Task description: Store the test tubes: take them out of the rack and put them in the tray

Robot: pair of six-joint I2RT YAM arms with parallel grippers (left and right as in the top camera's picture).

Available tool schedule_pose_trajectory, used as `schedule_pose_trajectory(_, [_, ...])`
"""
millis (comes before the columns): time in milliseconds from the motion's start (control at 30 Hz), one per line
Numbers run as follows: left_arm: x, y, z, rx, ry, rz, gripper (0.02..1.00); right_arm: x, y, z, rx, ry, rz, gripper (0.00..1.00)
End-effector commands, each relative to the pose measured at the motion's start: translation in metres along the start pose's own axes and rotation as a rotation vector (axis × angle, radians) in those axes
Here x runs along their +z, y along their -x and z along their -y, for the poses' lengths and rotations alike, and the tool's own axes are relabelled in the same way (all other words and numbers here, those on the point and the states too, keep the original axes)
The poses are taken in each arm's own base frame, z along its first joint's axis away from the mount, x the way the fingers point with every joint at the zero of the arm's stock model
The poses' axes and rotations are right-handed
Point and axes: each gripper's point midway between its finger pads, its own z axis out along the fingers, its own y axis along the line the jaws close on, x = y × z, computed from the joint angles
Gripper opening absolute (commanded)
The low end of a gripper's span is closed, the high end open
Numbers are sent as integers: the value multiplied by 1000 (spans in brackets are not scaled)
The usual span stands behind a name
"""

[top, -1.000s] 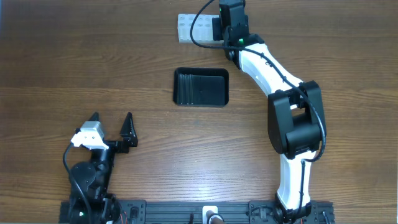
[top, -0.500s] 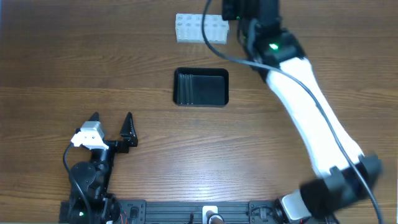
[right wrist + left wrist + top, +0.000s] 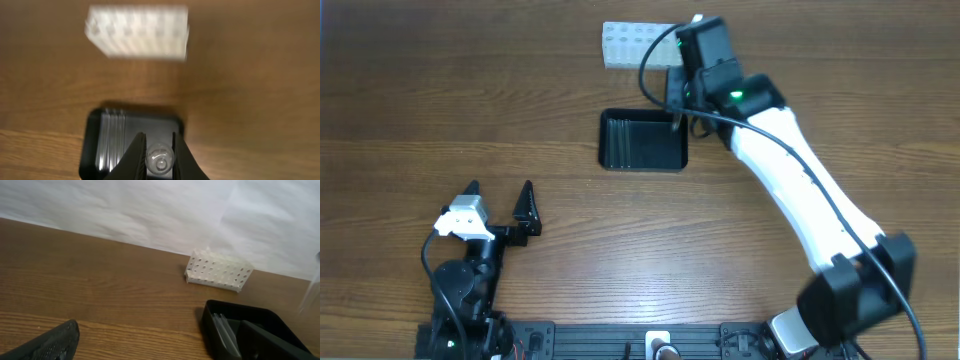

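Right gripper (image 3: pixel 157 141) is clamped on a clear test tube (image 3: pixel 159 159). The tube is upright and you're looking down its open mouth between the fingers. It hangs over the black tray (image 3: pixel 89 145), just inside the tray's 3 o'clock wall, so there's little margin on that side and open tray floor toward 9 o'clock. Pale streaks on the tray floor; can't tell if they're tubes or ribs.

White tube rack (image 3: pixel 638 45) sits at 12 o'clock from the tray, apart from it, with a strip of bare table (image 3: pixel 470 100) between the two. The rack's 3 o'clock end is partly under the right arm's wrist in the top view. The table's far edge runs close behind the rack, against a white backdrop (image 3: pixel 125 210), so you have little room beyond it.

Left gripper (image 3: pixel 500 192) is parked at 7 o'clock from the tray, well apart, jaws spread wide and holding nothing. From 9 o'clock round to 6 o'clock of the tray you have plain wood surface, with the most room toward 9 o'clock, out to the table's left side
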Motion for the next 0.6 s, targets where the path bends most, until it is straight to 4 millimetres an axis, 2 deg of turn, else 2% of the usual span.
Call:
schedule_pose_trajectory(33, [0, -2, 0, 10, -3, -4, 1000, 46, -33, -11, 46, 46, -124, 64])
schedule_pose_trajectory(167, [0, -2, 0, 10, -3, -4, 1000, 74, -44, -11, 57, 33, -159, 73])
schedule_pose_trajectory(300, [0, -2, 0, 10, -3, -4, 998, 93, -56, -9, 64, 23, -193, 88])
schedule_pose_trajectory(600, [0, -2, 0, 10, -3, -4, 1000, 118, -68, -9, 81, 19, -221, 117])
